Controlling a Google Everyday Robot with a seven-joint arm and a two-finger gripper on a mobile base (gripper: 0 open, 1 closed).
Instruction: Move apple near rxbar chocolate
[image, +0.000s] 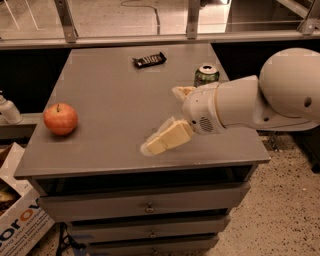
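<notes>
The red-orange apple (60, 119) sits near the left edge of the grey cabinet top (110, 95). The rxbar chocolate (149, 60), a dark flat wrapper with white lettering, lies at the far middle of the top. My gripper (163, 119) hovers over the right-centre of the top, well to the right of the apple and in front of the bar. It is open and empty; one cream finger (167, 137) points down-left and the other (182, 92) shows behind it.
A green soda can (206, 75) stands at the right, just behind my white arm (250, 102). Drawers sit below the top. A cardboard box (15, 220) is on the floor at the left, and a white bottle (8, 110) stands on a lower ledge at the left.
</notes>
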